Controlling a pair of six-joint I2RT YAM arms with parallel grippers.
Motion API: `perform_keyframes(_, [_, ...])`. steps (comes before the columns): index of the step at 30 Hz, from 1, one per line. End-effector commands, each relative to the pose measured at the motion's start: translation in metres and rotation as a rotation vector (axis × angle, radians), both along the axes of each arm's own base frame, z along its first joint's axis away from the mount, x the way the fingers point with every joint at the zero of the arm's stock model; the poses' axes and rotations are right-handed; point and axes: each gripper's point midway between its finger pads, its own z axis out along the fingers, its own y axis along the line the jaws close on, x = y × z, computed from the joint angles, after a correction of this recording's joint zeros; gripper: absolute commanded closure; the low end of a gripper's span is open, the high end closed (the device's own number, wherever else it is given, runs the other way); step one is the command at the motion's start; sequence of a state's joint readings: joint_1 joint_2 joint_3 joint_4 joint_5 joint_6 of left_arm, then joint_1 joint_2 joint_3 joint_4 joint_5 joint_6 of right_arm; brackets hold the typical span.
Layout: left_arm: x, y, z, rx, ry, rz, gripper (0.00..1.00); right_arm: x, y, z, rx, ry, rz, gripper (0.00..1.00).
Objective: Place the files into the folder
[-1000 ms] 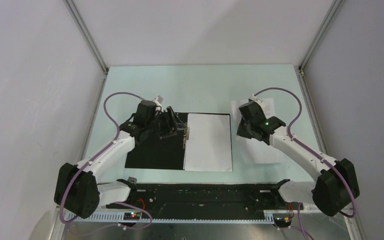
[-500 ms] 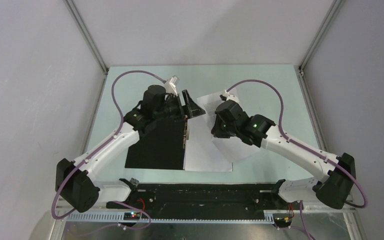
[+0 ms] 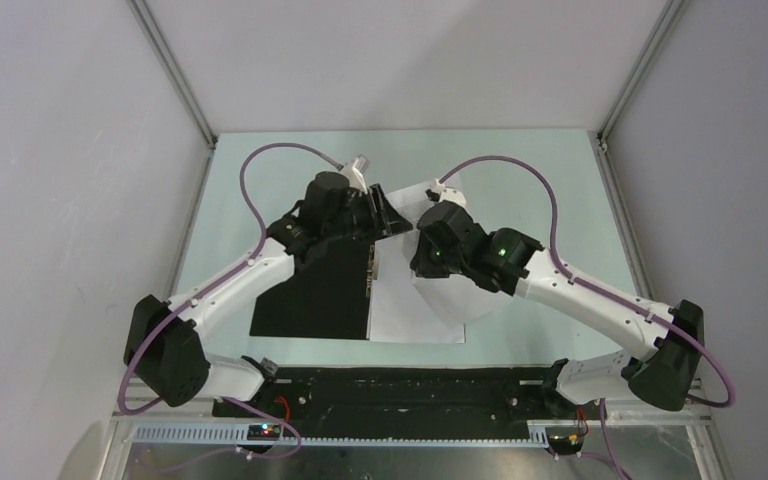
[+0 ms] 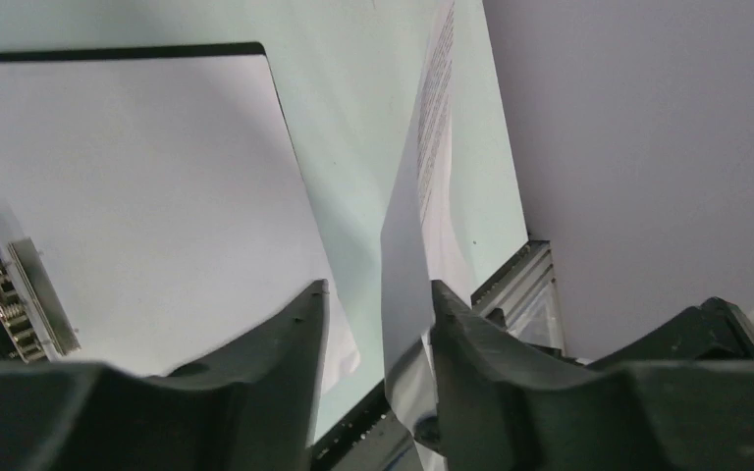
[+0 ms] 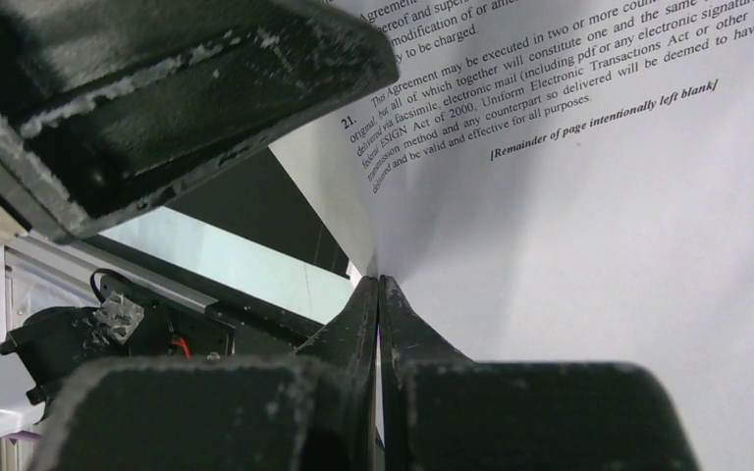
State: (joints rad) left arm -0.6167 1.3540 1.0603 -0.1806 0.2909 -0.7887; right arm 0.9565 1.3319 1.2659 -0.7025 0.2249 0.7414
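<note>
The folder (image 3: 310, 290) lies open, black side up, with its metal clip (image 4: 22, 292) at the spine. The plain white sheet (image 3: 412, 318) lies on its right half and also shows in the left wrist view (image 4: 137, 186). My right gripper (image 3: 422, 240) is shut on the printed sheet (image 5: 599, 206) and holds it lifted and curved above the folder's right half (image 3: 460, 300). My left gripper (image 4: 378, 294) is open. The printed sheet's edge (image 4: 407, 265) hangs between its fingers (image 4: 290, 334), close to the right one. In the top view the left gripper (image 3: 385, 215) faces the right gripper.
The pale green table (image 3: 520, 170) is walled by grey panels with metal corner posts (image 3: 175, 70). A black rail with electronics (image 3: 400, 390) runs along the near edge. Purple cables (image 3: 500, 165) loop above both arms.
My right arm has carried the printed sheet leftwards from the table's right side to above the folder. My left gripper has risen from the folder and moved right, to the sheet's edge.
</note>
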Motion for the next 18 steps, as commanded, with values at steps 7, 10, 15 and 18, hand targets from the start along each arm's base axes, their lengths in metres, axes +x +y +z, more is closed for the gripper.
perform_keyframes(7, [0.008,-0.015,0.038,-0.081,-0.108,-0.044,0.99,0.001,-0.006,0.031,0.018,-0.082,0.001,0.49])
perform_keyframes(10, [0.001,-0.021,0.056,-0.108,-0.151,-0.135,1.0,0.006,-0.023,0.047,0.037,-0.122,0.007,0.25])
perform_keyframes(15, [-0.042,-0.034,0.092,-0.196,-0.201,-0.423,1.0,0.013,-0.06,0.085,0.227,-0.26,0.132,0.13])
perform_keyframes(18, [-0.068,-0.029,0.112,-0.242,-0.237,-0.537,1.0,0.008,-0.07,0.102,0.361,-0.361,0.253,0.09])
